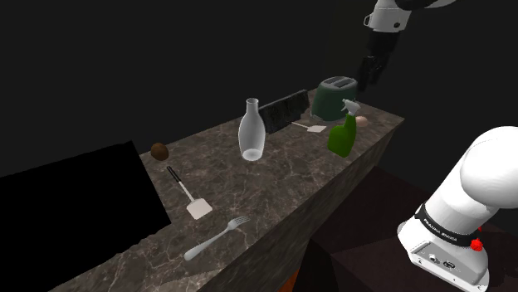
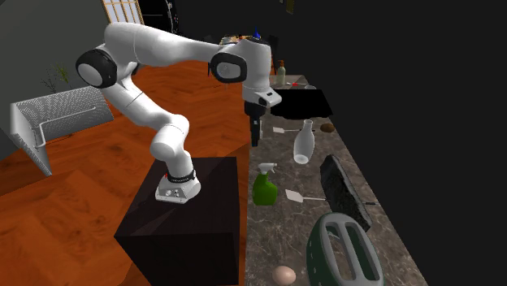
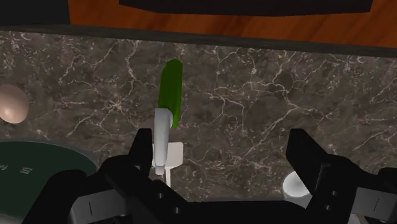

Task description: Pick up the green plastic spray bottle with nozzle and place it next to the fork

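The black gripper (image 1: pixel 371 70) hangs in the air above the end of the dark marbled surface (image 1: pixel 274 178) where the green spray bottle (image 1: pixel 342 133) stands upright, near the surface's edge, with an egg (image 1: pixel 362 119) and a dark green toaster (image 1: pixel 334 95) nearby. The jaws stand wide apart and hold nothing. In the wrist view the bottle does not sit midway between them; its white nozzle (image 3: pixel 162 137) lies close by one finger (image 3: pixel 143 149). A straight descent from here would likely land that finger on the nozzle and tip the bottle, and with the edge so near it could roll off the surface. A careless sideways correction could knock the egg or the toaster. The fork (image 1: pixel 217 238) lies well apart at the other end, beyond a clear glass bottle (image 1: pixel 251 131) and a spatula (image 1: pixel 189 195); a low carry could clip the glass bottle, and a grip on the narrow neck might slip.
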